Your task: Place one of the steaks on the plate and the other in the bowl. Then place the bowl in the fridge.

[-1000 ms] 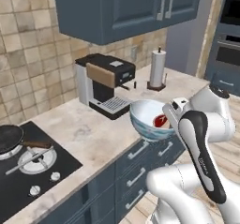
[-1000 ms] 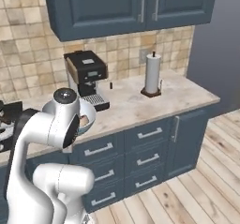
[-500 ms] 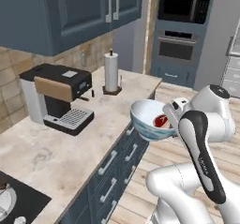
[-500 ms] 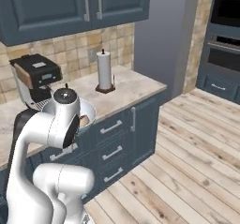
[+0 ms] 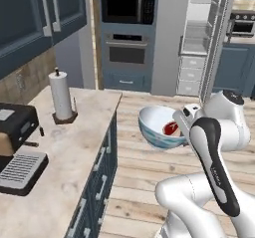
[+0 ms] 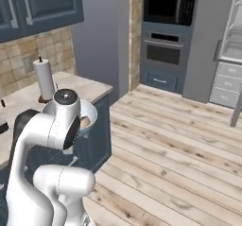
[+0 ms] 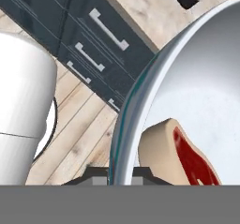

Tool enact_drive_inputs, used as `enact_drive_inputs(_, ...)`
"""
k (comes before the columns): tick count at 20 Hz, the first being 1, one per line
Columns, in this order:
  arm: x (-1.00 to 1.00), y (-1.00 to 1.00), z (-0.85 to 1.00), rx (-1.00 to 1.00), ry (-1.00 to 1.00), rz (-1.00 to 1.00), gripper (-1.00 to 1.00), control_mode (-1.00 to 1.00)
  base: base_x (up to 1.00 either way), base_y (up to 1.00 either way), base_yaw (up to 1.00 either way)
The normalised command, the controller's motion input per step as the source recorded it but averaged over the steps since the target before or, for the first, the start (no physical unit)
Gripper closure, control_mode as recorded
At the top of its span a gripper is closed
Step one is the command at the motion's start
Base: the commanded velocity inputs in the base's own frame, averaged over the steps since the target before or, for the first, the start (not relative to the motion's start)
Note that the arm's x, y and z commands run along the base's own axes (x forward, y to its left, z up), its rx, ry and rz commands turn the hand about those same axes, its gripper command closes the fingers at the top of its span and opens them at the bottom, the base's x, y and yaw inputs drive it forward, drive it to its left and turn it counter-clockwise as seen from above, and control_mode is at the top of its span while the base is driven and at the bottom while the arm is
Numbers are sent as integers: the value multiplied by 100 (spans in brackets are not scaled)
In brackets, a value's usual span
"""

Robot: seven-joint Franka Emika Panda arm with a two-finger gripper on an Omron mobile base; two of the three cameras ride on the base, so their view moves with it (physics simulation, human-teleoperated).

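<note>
Off the counter's end, the claw (image 7: 120, 174) pinches the bowl's (image 5: 158, 127) rim, its tips on either side of the wall, with a steak (image 5: 171, 129) lying inside. A second ago the coffee machine sat straight ahead; now the base has swung round, and the oven (image 5: 127, 58) and open fridge (image 5: 211, 43) face us. The fridge leg looks well underway.

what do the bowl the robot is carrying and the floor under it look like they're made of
Bowl: looks like glazed ceramic. It has a glossy white inside, a pale blue pattern outside and soft highlights on the rim, though in a render it could be enamel.
Floor: looks like light wood planks, with visible grain and board seams and a matte finish.
</note>
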Motion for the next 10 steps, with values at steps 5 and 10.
enact_drive_inputs(5,0,0,0,0,0,0,100,100,79,-1,-42)
enact_drive_inputs(10,0,0,0,0,0,0,100,100,94,15,-35)
